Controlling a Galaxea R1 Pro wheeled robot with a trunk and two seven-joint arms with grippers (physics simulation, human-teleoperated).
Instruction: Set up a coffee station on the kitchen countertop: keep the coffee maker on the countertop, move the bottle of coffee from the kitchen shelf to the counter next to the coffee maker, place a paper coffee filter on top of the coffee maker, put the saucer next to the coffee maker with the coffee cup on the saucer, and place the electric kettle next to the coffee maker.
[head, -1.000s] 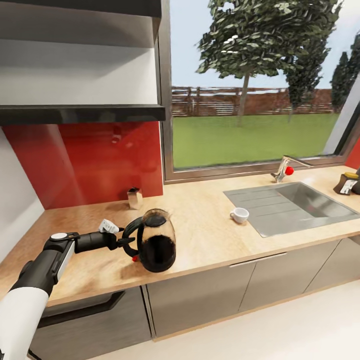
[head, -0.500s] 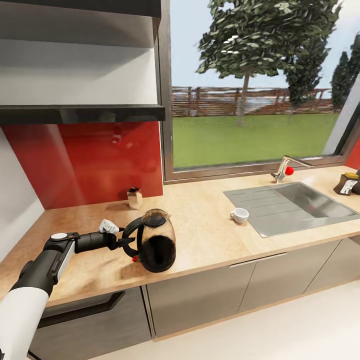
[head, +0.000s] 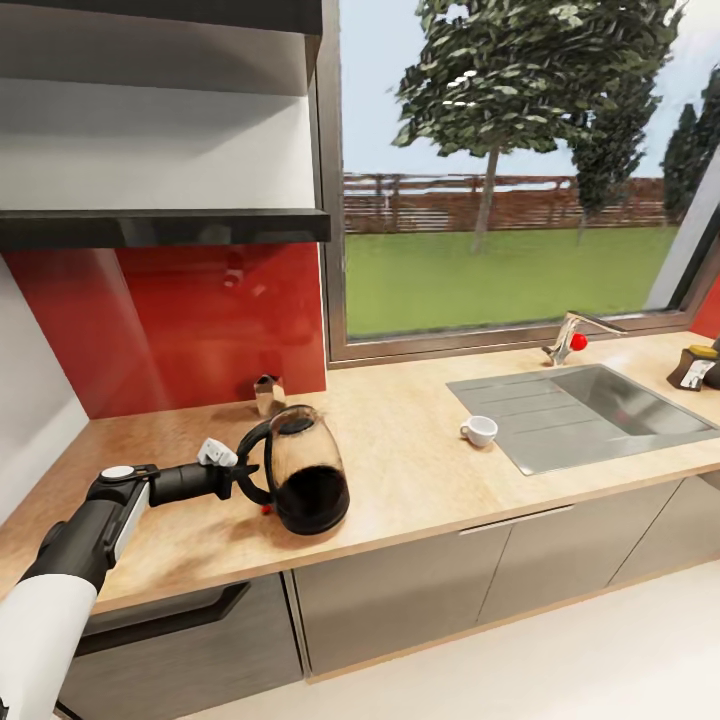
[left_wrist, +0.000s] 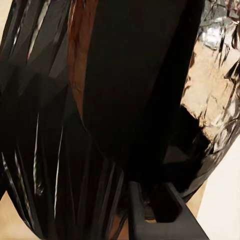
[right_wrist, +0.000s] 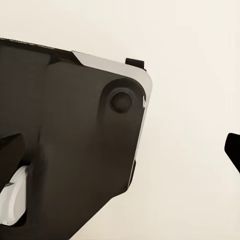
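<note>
On the wooden countertop (head: 420, 450) below the window, the electric kettle (head: 300, 470), tilted a second ago, now stands nearly upright near the front edge, its handle clamped by the left gripper (head: 243, 478).

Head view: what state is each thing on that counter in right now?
Electric kettle: upright on the counter, handle gripped by the left gripper.
Coffee cup: upright, empty, beside the sink.
Faucet: no water running.
Small jar: upright by the red backsplash.
</note>
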